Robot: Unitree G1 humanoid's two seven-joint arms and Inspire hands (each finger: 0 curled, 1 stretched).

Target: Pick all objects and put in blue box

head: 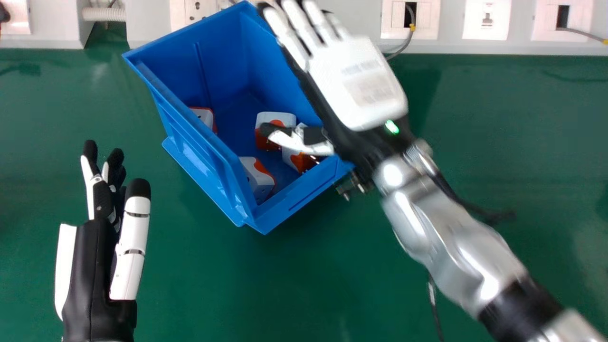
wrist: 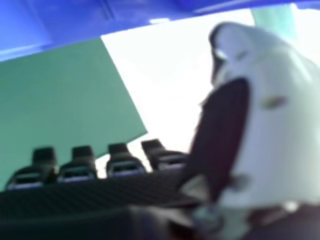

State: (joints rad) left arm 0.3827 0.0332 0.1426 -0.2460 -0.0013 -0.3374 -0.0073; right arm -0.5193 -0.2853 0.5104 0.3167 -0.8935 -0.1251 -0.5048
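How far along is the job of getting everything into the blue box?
Four white-and-orange objects lie inside the blue box, so those look done. The right hand is open over the box and appears to hold nothing; the left hand, left of the box, is open and holds nothing. What is left is uncertain: the right arm hides part of the table.

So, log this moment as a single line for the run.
Right hand: open, over right side of blue box | left hand: open, left of box | plug adapters: four visible inside box
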